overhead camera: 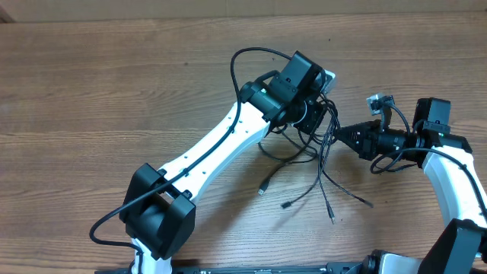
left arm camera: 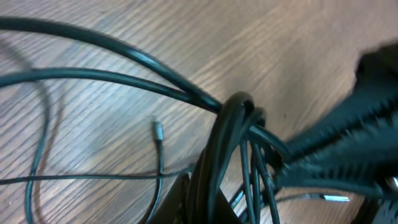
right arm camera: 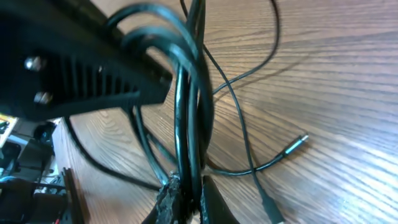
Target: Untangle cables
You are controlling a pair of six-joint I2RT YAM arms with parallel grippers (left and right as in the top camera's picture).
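Spanning the view, wooden table (overhead camera: 114, 91) offers bare surface from 9 to 12 o'clock, its far edge running along 12 o'clock. Cables (overhead camera: 319, 164): thin black wires bunched just toward 3 o'clock of centre, loose strands fanning toward 6 o'clock. Left gripper (overhead camera: 312, 120) clamped on the bunch from 9 o'clock; right gripper (right arm camera: 189, 199) clamped on it from 3 o'clock. Small plugs (overhead camera: 262, 188) hang apart above the wood

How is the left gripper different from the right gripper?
The left gripper sits on a long, stretched-out arm; the right gripper sits on a bent arm. From overhead, the left gripper hides under its wrist, while the right gripper shows, pointing sideways. Both are shut on the cables.
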